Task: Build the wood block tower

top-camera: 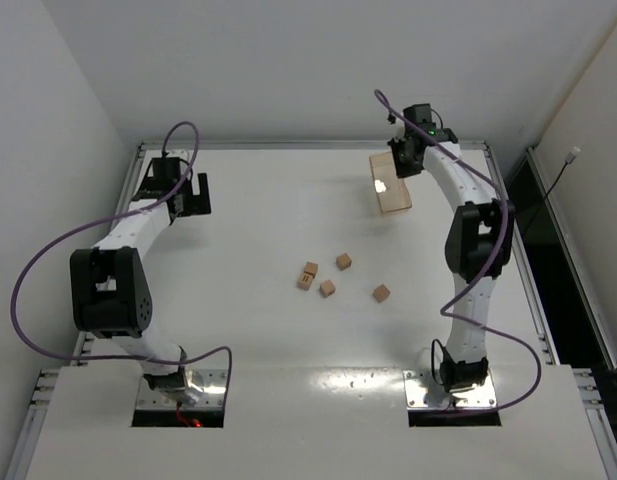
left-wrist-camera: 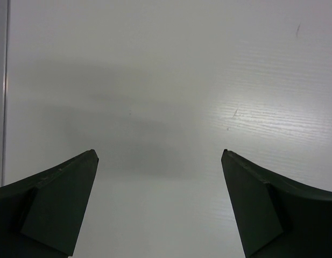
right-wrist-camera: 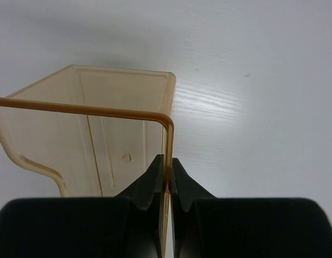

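Loose wood blocks (top-camera: 328, 288) at the centre of the table (top-camera: 238, 310) (one farther right), container (top-camera: 393, 198) behind them, far right

The counter (top-camera: 258, 340) is plain white, with a faint fine grain showing in the wrist views. The wood blocks (top-camera: 343, 261) are pale tan, and one of them (top-camera: 309, 275) carries small dark marks. The container (right-wrist-camera: 101, 134) is translucent amber, its rim a deeper orange. The left arm (top-camera: 128, 235) and right arm (top-camera: 468, 300) are white with black joints, trailed by purple cables (top-camera: 28, 290). The left tool (left-wrist-camera: 160, 156) and right tool (right-wrist-camera: 167, 158) are near-black, matte and unpatterned.
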Robot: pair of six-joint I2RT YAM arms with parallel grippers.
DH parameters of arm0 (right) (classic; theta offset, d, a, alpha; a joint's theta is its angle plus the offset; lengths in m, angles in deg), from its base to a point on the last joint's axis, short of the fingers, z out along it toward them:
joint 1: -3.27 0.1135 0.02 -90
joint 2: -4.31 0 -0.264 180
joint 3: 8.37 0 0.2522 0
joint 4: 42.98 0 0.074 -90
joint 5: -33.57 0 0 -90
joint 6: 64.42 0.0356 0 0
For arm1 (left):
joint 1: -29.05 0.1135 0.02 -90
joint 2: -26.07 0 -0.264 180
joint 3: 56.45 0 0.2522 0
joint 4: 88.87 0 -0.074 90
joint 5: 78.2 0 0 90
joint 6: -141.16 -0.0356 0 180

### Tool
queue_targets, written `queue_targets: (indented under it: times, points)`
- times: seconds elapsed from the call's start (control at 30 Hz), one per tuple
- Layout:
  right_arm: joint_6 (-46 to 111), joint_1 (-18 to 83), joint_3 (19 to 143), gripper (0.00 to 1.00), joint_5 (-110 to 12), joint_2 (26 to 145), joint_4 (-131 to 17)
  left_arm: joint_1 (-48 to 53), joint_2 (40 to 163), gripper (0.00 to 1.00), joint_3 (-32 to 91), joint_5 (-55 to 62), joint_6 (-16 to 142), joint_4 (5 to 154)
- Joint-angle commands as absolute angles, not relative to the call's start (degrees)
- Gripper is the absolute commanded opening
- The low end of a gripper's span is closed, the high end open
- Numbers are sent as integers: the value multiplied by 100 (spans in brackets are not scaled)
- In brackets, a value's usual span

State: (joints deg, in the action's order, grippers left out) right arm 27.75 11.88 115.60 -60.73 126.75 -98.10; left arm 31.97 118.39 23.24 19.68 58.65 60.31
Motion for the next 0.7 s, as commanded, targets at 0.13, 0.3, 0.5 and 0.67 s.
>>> queue_targets:
  times: [0.13, 0.3, 0.5, 0.67]
  points:
    - [2215, 82, 12122, 0, -6003, 13281, -9533, 3151, 12275, 99, 2929, 1708, 5574, 6190]
    - [2215, -515, 12123, 0, -6153, 13483, -9480, 3151, 12635, 99, 3341, 1567, 5625, 6006]
    - [2145, -701, 12009, 10, -6083, 13676, -9427, 3151, 13057, 99, 3781, 1462, 5626, 5847]
    - [2083, -754, 11947, 51, -5968, 13677, -9479, 3151, 13110, 99, 3782, 1461, 5678, 5847]
